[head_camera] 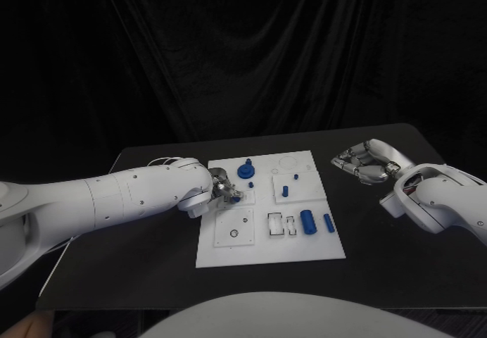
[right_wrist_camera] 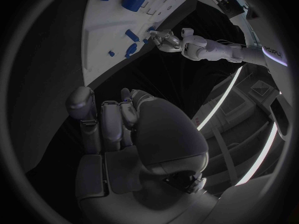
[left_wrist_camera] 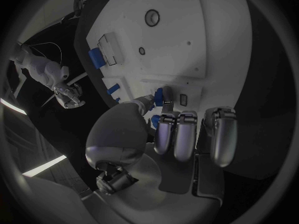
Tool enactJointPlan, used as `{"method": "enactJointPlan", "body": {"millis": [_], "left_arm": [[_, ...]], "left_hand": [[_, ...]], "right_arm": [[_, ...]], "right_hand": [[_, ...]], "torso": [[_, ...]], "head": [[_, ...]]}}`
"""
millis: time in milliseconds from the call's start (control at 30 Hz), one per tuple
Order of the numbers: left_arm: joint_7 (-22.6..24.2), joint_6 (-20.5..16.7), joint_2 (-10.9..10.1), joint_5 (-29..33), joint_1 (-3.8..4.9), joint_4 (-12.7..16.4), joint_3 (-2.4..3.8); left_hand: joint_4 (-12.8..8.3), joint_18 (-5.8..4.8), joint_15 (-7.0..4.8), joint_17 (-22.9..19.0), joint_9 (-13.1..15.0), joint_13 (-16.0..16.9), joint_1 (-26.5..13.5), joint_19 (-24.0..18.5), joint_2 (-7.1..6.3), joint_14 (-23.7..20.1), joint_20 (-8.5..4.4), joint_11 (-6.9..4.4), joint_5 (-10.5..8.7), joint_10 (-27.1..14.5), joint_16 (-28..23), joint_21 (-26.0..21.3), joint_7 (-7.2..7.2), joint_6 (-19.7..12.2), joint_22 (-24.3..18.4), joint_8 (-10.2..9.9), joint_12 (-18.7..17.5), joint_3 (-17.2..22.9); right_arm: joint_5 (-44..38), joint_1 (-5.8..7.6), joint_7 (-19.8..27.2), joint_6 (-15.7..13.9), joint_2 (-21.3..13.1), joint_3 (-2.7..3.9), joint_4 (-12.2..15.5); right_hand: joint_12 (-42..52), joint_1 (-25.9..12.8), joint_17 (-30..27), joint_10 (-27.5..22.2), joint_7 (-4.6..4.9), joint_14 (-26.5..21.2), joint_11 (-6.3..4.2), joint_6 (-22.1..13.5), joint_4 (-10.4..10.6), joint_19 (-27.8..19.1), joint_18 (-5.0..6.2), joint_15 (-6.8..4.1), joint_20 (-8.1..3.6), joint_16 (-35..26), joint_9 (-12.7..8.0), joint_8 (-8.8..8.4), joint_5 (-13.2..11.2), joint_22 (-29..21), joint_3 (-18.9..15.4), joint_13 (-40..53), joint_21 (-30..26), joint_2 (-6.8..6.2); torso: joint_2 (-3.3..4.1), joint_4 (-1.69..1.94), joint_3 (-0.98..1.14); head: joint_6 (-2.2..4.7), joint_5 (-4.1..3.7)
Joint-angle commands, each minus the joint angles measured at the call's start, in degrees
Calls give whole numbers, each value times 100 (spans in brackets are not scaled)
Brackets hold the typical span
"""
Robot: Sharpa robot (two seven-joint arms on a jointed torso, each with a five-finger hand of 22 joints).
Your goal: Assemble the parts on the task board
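The left arm reaches in, its left hand (head_camera: 225,190) low with fingertips (left_wrist_camera: 163,98) pinched on a small blue part (left_wrist_camera: 159,93). Well apart, the right hand (head_camera: 360,166) hangs with fingers curled in, holding nothing.

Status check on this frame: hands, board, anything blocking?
Left hand over task board, pinching a small blue part. Right hand off the board, curled, holding nothing. Nothing blocking.

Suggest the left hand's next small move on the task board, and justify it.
Probably press the small blue part down into the task board: the left hand pinches it right at the board, while the right hand waits beside it in the air.
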Motion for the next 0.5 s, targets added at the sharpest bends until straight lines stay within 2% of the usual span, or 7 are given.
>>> {"method": "enactJointPlan", "body": {"millis": [33,233,367,500], "left_arm": [[-120,302,4,23,-33,11,-20],[-98,300,-14,22,-37,6,-20],[-81,268,-26,22,-38,4,-20],[-47,202,-37,22,-40,0,-20]], "left_hand": [[42,69,17,1510,-62,1509,-86,-47,-28,606,26,42,-93,605,37,-45,46,-15,787,-84,21,-131],[215,76,47,1510,-22,1509,-211,-63,-51,606,54,72,-161,605,37,-71,78,-34,772,-130,21,-411],[349,77,51,1510,128,1509,-308,-62,-27,606,63,70,-178,605,37,-78,69,-21,774,-52,21,-625],[385,74,39,1510,401,1509,-564,-44,121,606,54,54,-340,605,37,-75,51,-50,795,72,21,-972]], "right_arm": [[-1,-16,-108,38,-2,5,1],[-1,-17,-122,37,3,5,-6],[-1,-18,-125,35,4,5,-11],[-1,-19,-129,38,7,5,-19]], "right_hand": [[-21,25,2,-41,33,-32,13,-27,8,-33,113,-6,16,-25,-10,-37,12,638,12,-1,-25,-24],[-17,1,2,-34,36,-29,16,-27,24,-28,111,-3,18,-23,-11,-37,20,640,2,2,-21,-49],[-16,-9,1,-32,36,-29,17,-26,31,-33,114,-2,19,-24,-11,-37,26,636,-2,3,-35,-57],[-16,-9,1,-32,36,-29,17,-26,31,-33,114,-2,19,-24,-11,-37,26,636,-2,3,-35,-57]], "torso": [[-1,0,1],[0,1,-1],[1,1,-1],[1,1,0]], "head": [[-1,10],[-1,17],[-1,25],[-1,27]]}}
